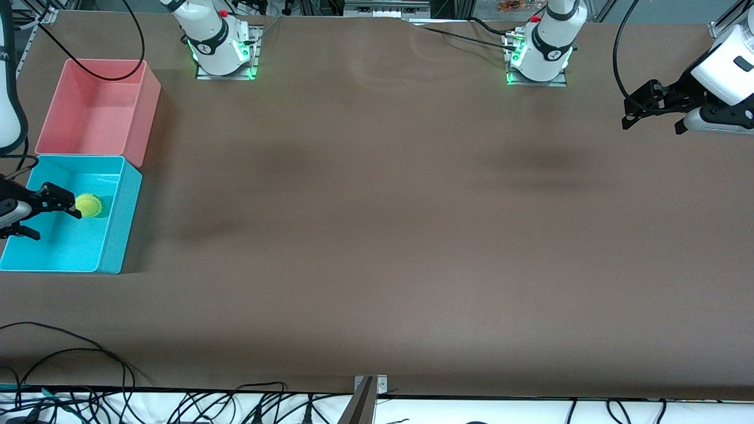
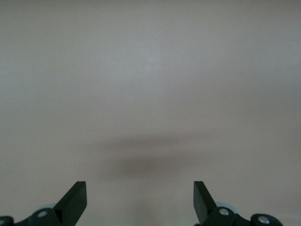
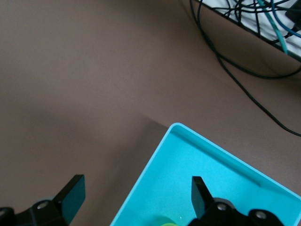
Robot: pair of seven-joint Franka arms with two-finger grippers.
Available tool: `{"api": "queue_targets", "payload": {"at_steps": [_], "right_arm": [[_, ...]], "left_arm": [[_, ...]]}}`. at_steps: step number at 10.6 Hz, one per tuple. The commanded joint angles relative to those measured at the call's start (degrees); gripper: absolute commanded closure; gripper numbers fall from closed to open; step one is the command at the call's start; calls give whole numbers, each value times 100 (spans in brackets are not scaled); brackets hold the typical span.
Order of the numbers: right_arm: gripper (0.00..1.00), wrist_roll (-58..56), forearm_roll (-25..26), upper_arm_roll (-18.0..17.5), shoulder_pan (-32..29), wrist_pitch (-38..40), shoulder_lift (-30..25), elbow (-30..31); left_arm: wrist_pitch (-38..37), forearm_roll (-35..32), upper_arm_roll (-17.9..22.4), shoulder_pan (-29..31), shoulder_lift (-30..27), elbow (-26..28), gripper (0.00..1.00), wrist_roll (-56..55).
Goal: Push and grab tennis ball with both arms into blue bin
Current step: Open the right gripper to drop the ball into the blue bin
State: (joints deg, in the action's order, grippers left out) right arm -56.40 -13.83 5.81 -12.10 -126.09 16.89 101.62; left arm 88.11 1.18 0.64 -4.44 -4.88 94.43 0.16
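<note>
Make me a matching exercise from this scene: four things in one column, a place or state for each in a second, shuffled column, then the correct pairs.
Things
1. tennis ball
2. pink bin
3. left gripper
4. right gripper

Places or states
A. open, over bare table at the left arm's end
B. inside the blue bin
C. open, over the blue bin, just beside the ball
D. empty, farther from the front camera than the blue bin

Pairs: 1-B, 2-D, 3-A, 4-C
</note>
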Motion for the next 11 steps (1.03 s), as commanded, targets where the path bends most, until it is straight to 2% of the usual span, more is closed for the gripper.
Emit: {"api": "queue_targets", "payload": {"at_steps": [1, 4, 6, 8, 9, 11], "right_arm": [[0, 1537, 712, -359, 155, 303, -729, 218], [0, 3000, 1135, -790, 164, 909, -1274, 148], [0, 3545, 1102, -993, 164, 1461, -1669, 139], [0, 4186, 1110, -1204, 173, 1858, -1707, -228], [0, 4433, 1128, -1196, 234, 2243, -1672, -439], [0, 4497, 1146, -1152, 357, 2448, -1671, -704]], "left_arm": [[-74, 40, 7, 5, 57, -144, 0, -51], [-83, 40, 24, 5, 57, -144, 0, -51], [-83, 40, 24, 14, 57, -144, 0, -51], [-83, 40, 24, 14, 57, -144, 0, -51], [-83, 40, 24, 14, 57, -144, 0, -51], [-83, 40, 24, 22, 57, -144, 0, -51]]}}
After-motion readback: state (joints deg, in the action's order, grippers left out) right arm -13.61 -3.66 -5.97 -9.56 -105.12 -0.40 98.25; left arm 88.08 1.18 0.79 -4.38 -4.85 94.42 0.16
